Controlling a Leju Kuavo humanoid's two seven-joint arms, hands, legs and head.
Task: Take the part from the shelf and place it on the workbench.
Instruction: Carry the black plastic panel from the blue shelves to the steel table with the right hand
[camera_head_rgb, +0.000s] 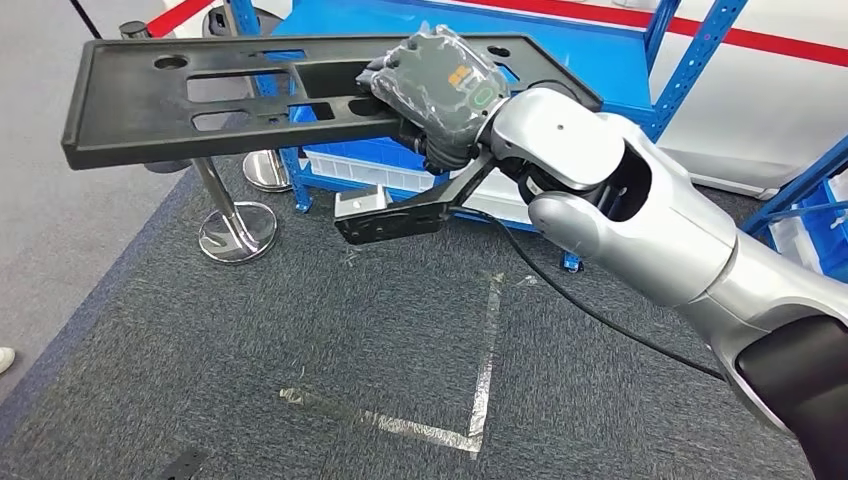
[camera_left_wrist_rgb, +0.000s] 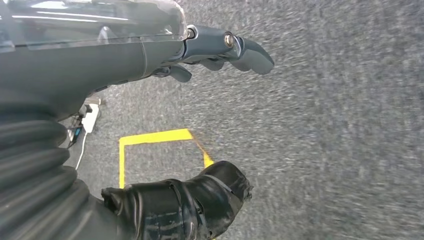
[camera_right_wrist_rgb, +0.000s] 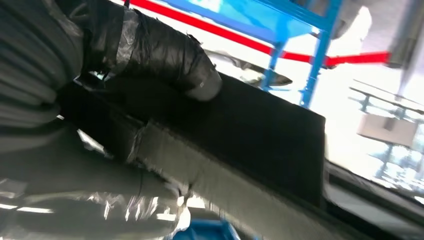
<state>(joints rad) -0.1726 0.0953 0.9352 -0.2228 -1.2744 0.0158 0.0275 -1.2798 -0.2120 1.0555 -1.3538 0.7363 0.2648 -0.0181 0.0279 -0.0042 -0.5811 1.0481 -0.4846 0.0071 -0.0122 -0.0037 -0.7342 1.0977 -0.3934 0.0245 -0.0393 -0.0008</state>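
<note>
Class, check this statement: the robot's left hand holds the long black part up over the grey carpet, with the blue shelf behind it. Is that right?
Not quite: the hand is wrong. The head view shows the right hand gripping the black part above the grey carpet, blue shelf behind. In the left wrist view the left hand holds nothing.

Counted: one long flat black plastic part (camera_head_rgb: 200, 95) with cut-out slots; two chrome round-based stanchion posts (camera_head_rgb: 236, 228); several white and blue plastic bins (camera_head_rgb: 355, 165) on the blue metal shelves (camera_head_rgb: 690, 60); one yellow floor-tape corner (camera_left_wrist_rgb: 150, 142).
</note>
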